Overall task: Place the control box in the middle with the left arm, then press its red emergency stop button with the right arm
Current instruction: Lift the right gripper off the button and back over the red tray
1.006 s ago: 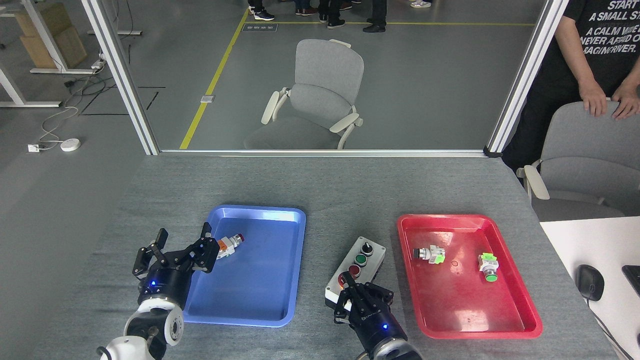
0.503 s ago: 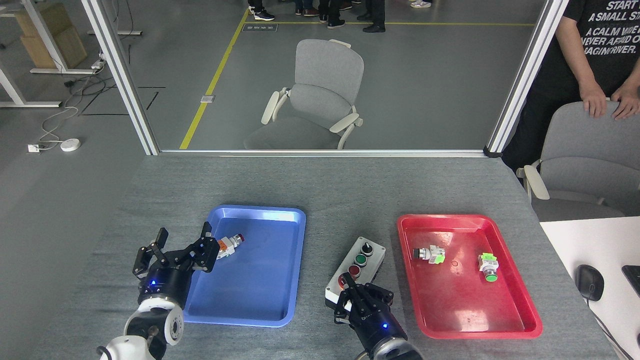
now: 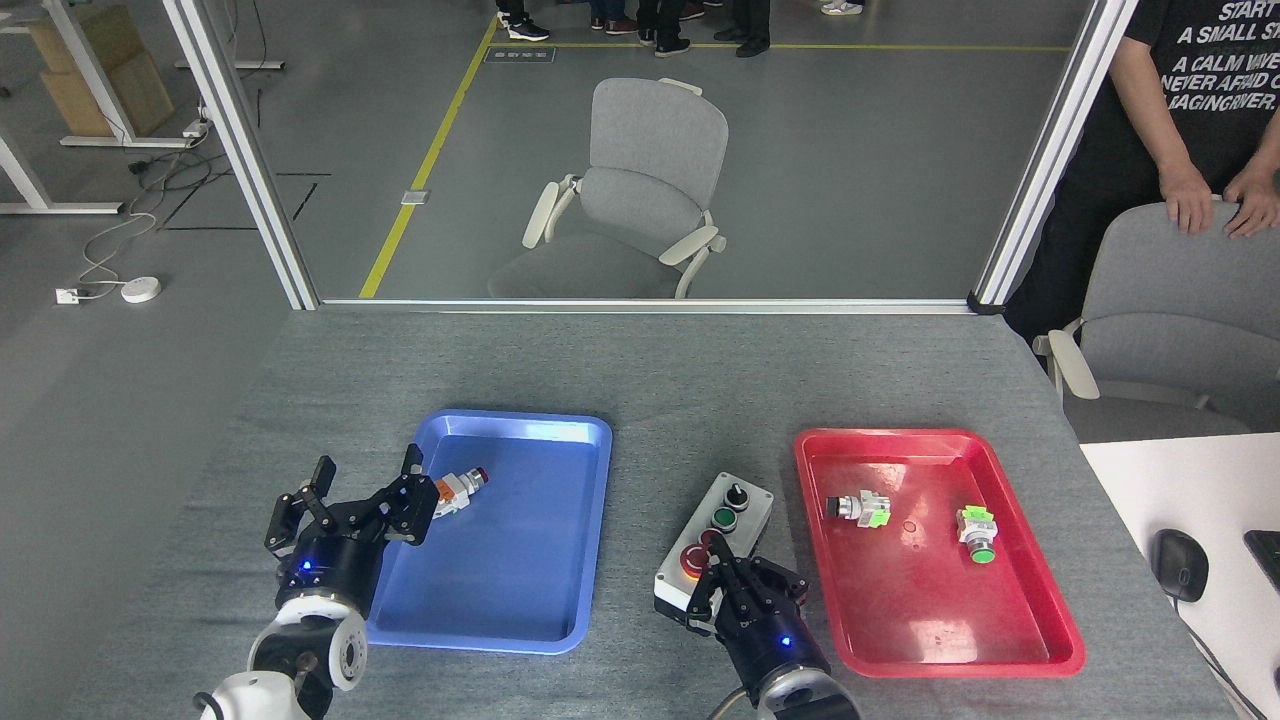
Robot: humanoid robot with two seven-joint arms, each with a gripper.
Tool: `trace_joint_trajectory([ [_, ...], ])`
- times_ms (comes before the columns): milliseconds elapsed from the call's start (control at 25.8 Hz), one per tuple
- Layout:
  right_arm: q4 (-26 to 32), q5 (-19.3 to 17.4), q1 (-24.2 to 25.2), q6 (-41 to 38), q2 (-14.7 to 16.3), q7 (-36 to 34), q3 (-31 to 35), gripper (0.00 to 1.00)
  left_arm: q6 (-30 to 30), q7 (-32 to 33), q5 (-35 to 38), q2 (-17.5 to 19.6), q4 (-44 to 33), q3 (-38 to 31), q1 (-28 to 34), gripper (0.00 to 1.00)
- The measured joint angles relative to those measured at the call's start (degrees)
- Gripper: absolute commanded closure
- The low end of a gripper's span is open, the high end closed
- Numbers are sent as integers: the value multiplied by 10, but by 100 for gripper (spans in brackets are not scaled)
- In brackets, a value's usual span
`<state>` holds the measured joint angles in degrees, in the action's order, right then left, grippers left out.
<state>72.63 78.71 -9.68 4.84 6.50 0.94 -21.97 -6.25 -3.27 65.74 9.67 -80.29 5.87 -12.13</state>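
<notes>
The control box (image 3: 740, 512) lies on the grey tabletop between the two trays, its long axis running near to far. The black knob (image 3: 735, 494) and green button (image 3: 722, 519) show in a row; the small red button is mostly hidden by my fingers. The red emergency stop button (image 3: 692, 561) with its yellow collar sits at the box's near end. My right gripper (image 3: 720, 556) looks shut, its tips over the box just right of that button. My left gripper (image 3: 366, 472) is open and empty above the left rim of the blue tray (image 3: 520, 630).
A white-and-orange switch part (image 3: 458, 488) lies in the blue tray. The red tray (image 3: 1040, 655) holds two loose switch parts (image 3: 860, 509) (image 3: 977, 533). A person's hands (image 3: 1215, 200) rest on a grey chair at the right. A mouse (image 3: 1180, 565) sits on the white desk.
My right gripper has moved slightly right and farther along the box, uncovering the big red button. The left arm has not moved.
</notes>
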Motion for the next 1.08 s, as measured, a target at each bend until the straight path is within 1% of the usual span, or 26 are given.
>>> trace_joint_trajectory([
  [77,14,-1,0,14,1,-8,15,9,0,0,0,0,0,0,0,1],
  [116,22,-1,1,21,1,-12,24,4,0,0,0,0,0,0,0,1],
  [232,40,-2,4,29,6,-14,50,3,0,0,0,0,0,0,0,1],
  [310,50,-2,6,29,16,-15,69,2,0,0,0,0,0,0,-1,1],
  [503,88,-7,22,29,57,-14,134,2,-1,0,0,0,0,-1,-2,1],
  [658,98,-17,26,27,84,-13,163,2,-1,0,0,-1,0,-1,-3,1],
  [1084,102,-23,28,33,105,-15,194,2,-2,4,0,0,1,-1,-4,1],
])
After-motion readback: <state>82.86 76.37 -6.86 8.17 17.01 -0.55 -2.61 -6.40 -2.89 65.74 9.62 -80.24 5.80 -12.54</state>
